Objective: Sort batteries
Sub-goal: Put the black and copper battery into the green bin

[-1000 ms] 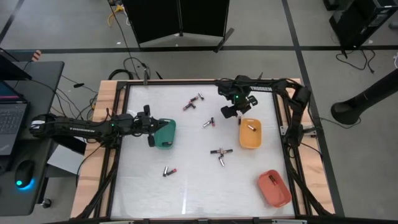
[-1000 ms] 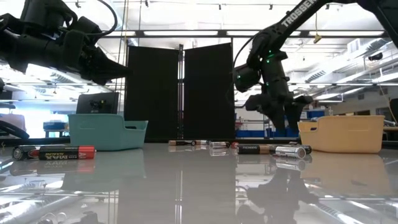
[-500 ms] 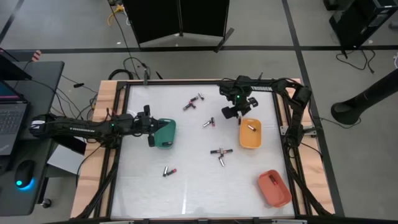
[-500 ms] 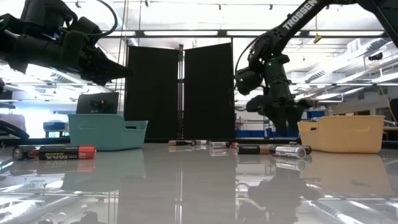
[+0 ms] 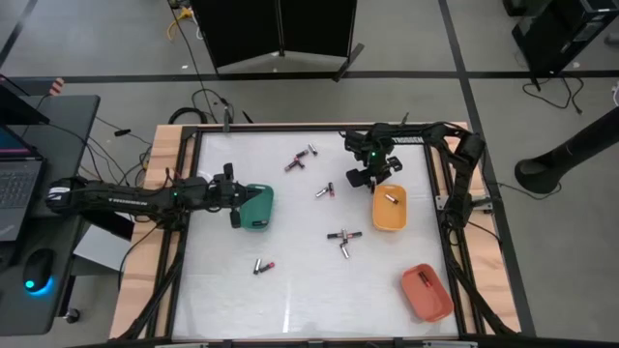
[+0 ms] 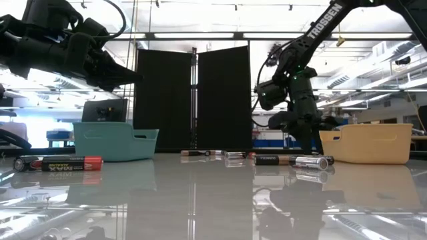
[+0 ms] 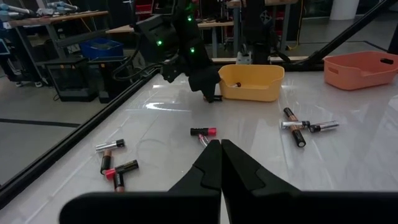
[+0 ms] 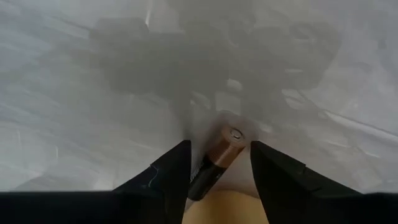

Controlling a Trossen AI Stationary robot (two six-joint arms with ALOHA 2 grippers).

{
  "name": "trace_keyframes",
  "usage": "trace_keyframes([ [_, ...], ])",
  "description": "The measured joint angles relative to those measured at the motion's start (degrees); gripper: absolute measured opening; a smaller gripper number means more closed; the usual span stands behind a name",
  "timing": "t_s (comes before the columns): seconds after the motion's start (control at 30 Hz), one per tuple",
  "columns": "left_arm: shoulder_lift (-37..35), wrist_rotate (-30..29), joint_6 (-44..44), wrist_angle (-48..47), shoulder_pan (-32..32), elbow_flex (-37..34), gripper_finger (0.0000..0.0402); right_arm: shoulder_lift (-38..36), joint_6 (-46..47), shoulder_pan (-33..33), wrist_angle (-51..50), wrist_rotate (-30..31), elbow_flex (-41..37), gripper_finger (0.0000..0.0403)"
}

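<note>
High view: the right gripper (image 5: 368, 179) is placed in the upper right of the frame, just beside the upper left corner of the orange tray (image 5: 388, 220), in which one cell is already seen. In the right wrist view a copper-topped battery (image 8: 213, 163) lies on the table between the open dark fingers (image 8: 166, 168), not yet gripped. The step in hand is therefore judged to be the grasping of a cell for its tray; the next move calls for the gripper to be brought over the tray's opening and the fingers parted only once the cell is clear of the rim, lest it roll back onto the table.

The left gripper (image 5: 235, 198) is seen at centre left, beside the green tray (image 5: 261, 220); in the left wrist view its fingertips are pressed together with nothing between them.

The remaining batteries (image 5: 343, 238) lie loose on the table (image 5: 290, 290): a group of four near the top centre, two just left of the right gripper, a crossed group at the middle, and two at lower centre left. A red tray (image 5: 426, 295) rests at the lower right.

In the low view "TROSSEN" can be read along the right arm (image 6: 320, 23). White lettering on the nearest cell (image 6: 59, 163) at the lower left reads "MAX".
</note>
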Motion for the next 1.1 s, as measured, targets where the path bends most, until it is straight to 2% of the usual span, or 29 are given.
trace_keyframes([
  [0.17,0.00,0.00,-0.02,0.00,0.01,0.00,0.0006,-0.09,-0.32,-0.07,0.74,0.41,-0.33,0.0144],
  [0.43,0.01,0.00,-0.22,-0.20,0.01,0.00,0.0006,-0.14,-3.30,-0.06,1.10,0.81,-0.35,0.0061],
  [0.7,0.00,0.00,-1.42,0.06,0.01,0.00,0.0006,-1.37,-6.84,0.86,2.33,1.98,-0.55,0.0058],
  [0.87,0.00,0.00,-2.81,1.04,0.03,0.00,0.0006,-4.47,-8.51,1.63,3.35,4.47,1.93,0.0059],
  [1.1,0.00,0.48,-5.71,2.20,0.03,0.01,0.0006,-11.77,-11.23,6.45,12.82,7.71,3.93,0.0059],
])
